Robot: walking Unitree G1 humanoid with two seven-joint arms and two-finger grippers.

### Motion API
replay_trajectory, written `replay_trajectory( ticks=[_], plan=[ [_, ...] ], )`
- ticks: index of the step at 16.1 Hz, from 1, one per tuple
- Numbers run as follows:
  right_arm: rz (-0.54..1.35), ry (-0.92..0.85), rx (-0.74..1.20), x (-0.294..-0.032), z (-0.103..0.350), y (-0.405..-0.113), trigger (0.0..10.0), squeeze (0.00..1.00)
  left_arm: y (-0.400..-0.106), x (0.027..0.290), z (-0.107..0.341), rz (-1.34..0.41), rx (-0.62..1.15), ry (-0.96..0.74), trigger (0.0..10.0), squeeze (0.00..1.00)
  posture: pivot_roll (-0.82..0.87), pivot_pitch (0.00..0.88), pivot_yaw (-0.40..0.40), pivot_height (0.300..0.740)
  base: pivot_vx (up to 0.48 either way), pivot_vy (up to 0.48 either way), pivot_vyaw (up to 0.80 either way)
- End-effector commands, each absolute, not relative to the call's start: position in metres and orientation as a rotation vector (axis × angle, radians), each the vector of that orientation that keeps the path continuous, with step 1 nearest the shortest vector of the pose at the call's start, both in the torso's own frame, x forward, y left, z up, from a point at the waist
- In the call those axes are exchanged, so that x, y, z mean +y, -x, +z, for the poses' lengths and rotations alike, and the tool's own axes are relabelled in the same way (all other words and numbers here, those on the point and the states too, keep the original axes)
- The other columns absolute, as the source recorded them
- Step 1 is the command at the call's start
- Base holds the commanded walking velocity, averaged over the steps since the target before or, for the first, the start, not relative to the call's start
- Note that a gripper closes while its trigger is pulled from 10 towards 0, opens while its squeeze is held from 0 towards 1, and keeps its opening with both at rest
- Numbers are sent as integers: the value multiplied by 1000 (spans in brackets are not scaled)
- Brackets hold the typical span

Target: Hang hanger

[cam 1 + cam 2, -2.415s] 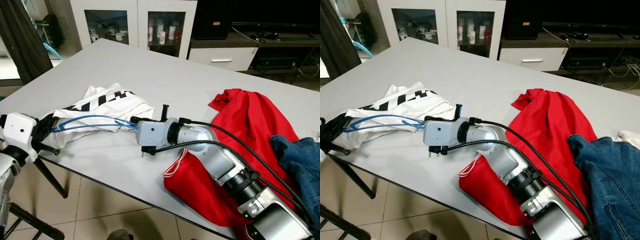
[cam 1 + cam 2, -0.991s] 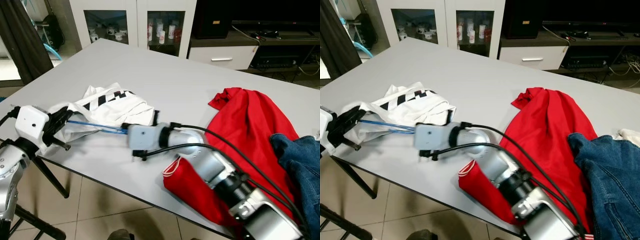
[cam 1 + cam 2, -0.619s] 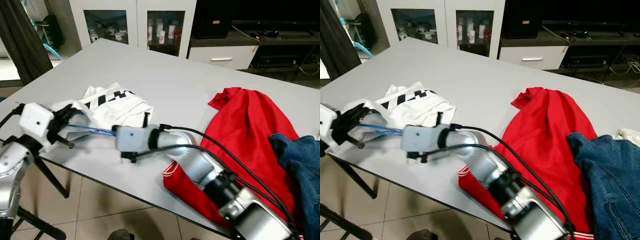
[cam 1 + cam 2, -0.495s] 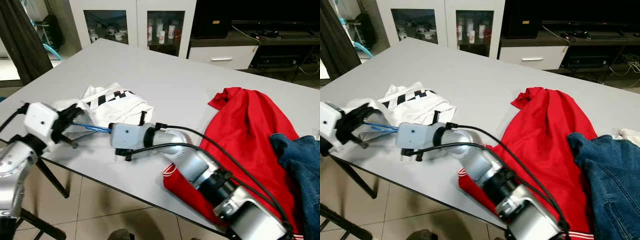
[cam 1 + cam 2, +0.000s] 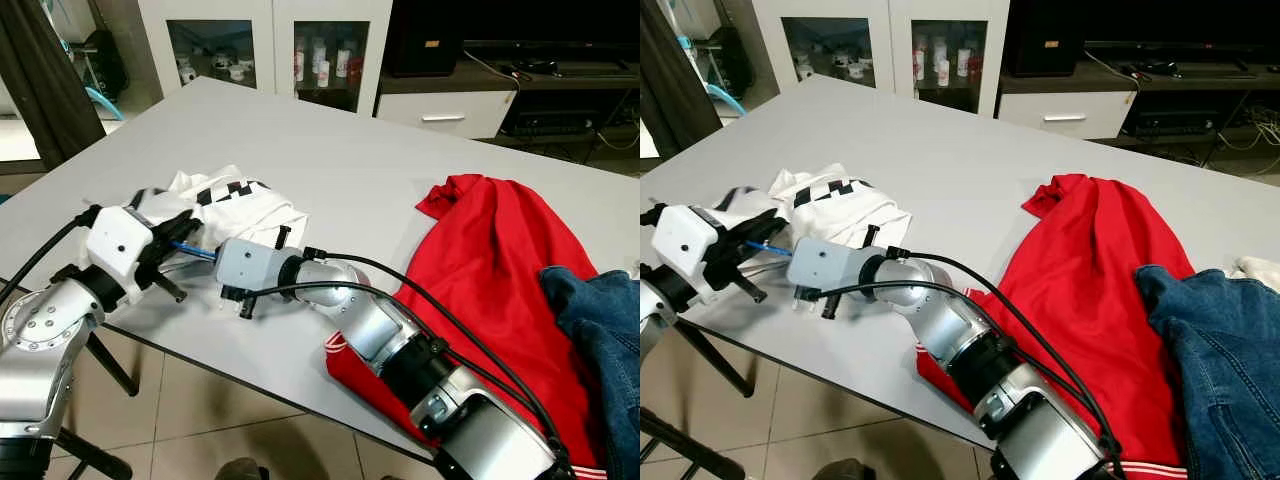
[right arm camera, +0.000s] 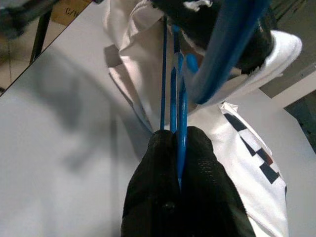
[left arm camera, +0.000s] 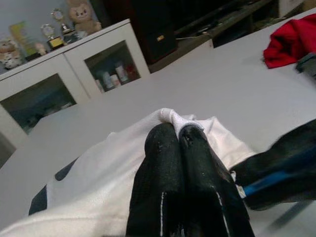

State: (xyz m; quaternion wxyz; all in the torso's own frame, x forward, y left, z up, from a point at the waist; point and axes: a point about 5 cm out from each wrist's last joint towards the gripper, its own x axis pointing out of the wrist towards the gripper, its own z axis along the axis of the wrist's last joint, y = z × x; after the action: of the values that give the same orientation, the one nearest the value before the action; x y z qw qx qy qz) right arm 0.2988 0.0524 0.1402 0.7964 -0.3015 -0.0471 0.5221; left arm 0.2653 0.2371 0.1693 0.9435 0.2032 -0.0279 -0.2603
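One thin blue wire hanger [image 6: 177, 98] is the whole business here, and it sits pinched edgewise between the closed jaws of the right gripper [image 6: 175, 143], its wires running out ahead of the fingertips into the white shirt with black markings [image 5: 235, 205]. The left gripper [image 7: 177, 136] has its jaws pressed together on a fold of that shirt's white cloth, just ahead of its tips, and the two grippers are near each other at the table's [image 5: 330, 140] near edge, with the short visible stretch of blue wire between them.

What worries me is the wire. It looks slim and springy, so I'd guess it could twist or slip sideways in that narrow pinch if the right arm pushes harder into the fabric. The cloth could also bunch ahead of the hanger instead of letting it slide in, or tug free of the left gripper's hold, since only a small fold is caught. Everything sits close to the table edge, so a slipped shirt might slide off toward the floor.

Well apart from both jaws lie a red garment [image 5: 490, 250] and blue denim [image 5: 600, 320].
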Motion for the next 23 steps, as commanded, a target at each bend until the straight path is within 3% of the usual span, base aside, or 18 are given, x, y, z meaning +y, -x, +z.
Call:
replay_trajectory(
  ticks=[1,11,12,13,14,15,16,19,20,23],
  plan=[
    [1093,609,-123,53,151,-306,10000,0,-264,230,173,-568,-64,-420,0,0,105,0,25,740,0,0,0],
    [1114,518,-196,63,158,-302,10000,0,-250,194,170,-787,-23,-328,0,0,109,0,21,740,0,0,0],
    [1111,513,-197,63,158,-303,10000,0,-251,196,168,-770,-5,-329,5725,0,109,0,21,740,0,0,0],
    [1105,507,-196,61,156,-303,10000,0,-253,202,165,-730,37,-364,10000,0,110,0,19,740,0,0,0],
    [1099,503,-191,57,154,-303,10000,0,-254,209,163,-705,49,-421,10000,0,110,0,19,740,0,0,0],
    [1094,498,-186,55,152,-303,10000,0,-253,213,167,-685,10,-457,10000,733,110,0,19,740,0,0,0],
    [1089,493,-184,53,151,-304,10000,0,-255,216,174,-652,-36,-469,10000,1000,110,0,19,740,0,0,0],
    [1077,479,-182,51,151,-305,10000,0,-254,216,184,-647,-82,-520,10000,1000,110,0,19,740,0,0,0],
    [1070,473,-181,51,151,-306,10000,0,-256,217,189,-631,-116,-579,10000,0,114,0,21,740,0,0,0],
    [1065,467,-179,52,151,-307,10000,0,-257,217,201,-611,-188,-703,10000,0,118,0,22,740,0,0,0]
  ],
)
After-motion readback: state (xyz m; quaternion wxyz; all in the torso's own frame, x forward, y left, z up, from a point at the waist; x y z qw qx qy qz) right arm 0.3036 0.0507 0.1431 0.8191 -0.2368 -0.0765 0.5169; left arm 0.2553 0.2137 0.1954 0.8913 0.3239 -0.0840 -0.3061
